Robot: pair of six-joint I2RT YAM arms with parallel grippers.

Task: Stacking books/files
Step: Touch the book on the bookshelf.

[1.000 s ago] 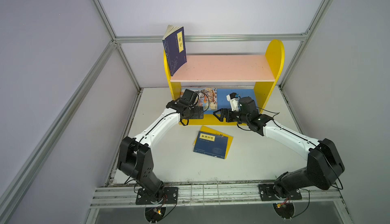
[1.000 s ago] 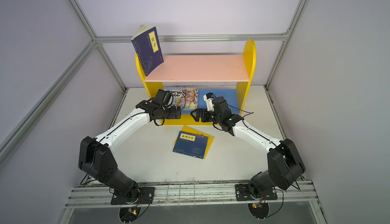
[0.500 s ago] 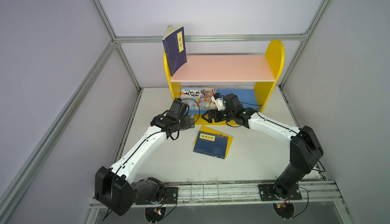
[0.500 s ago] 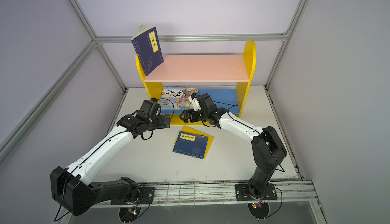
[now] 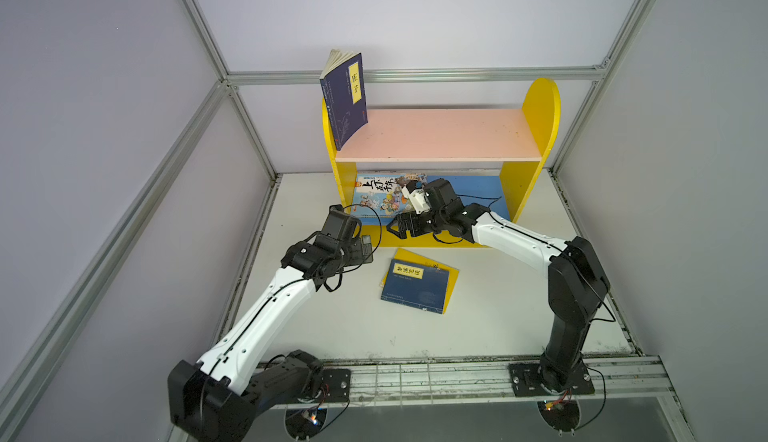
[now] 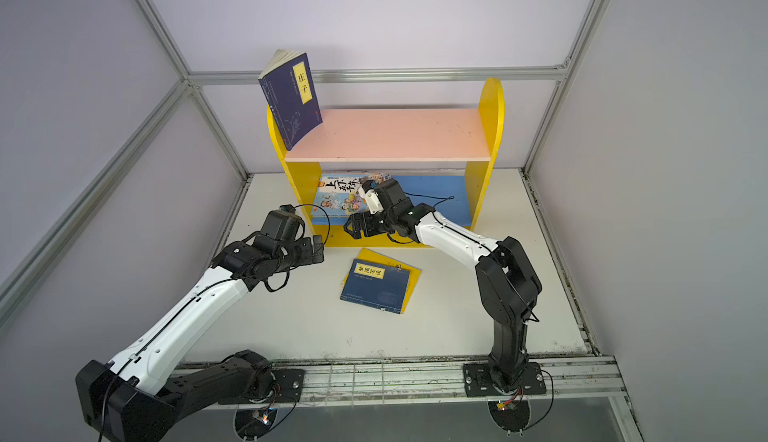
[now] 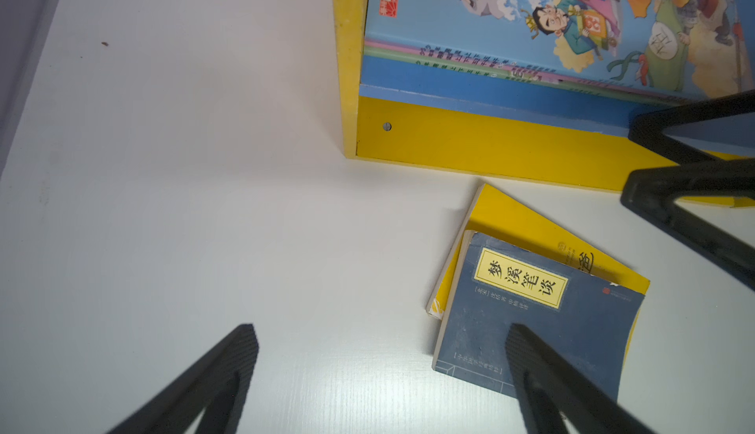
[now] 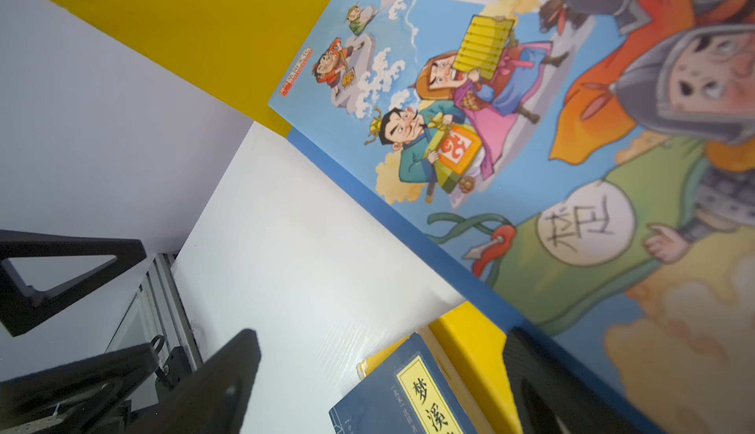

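Two grippers: left gripper (image 5: 367, 248) and right gripper (image 5: 395, 227), jaws spread wide on both, nothing between them.
left gripper position: above the table (image 5: 332, 327), just near of the yellow shelf unit (image 5: 540, 119) at its near-left corner, pointing right.
right gripper position: over the front lip of the lower shelf (image 5: 492, 186), pointing left toward the left gripper (tips apart, not touching).
flat navy book (image 5: 415, 290): on the table, lying askew on a yellow book (image 5: 452, 279). It sits right of and nearer than the left gripper, and near of the right gripper. Neither touches it.
cartoon stack (image 5: 380, 198): light blue cover on top, flat on the left half of the lower shelf, just far of both grippers. Thin spines of more books under it show in the left wrist view (image 7: 470, 62).
upright navy book (image 5: 345, 99): stands tilted at the left end of the pink top board (image 5: 436, 134), well above both grippers.
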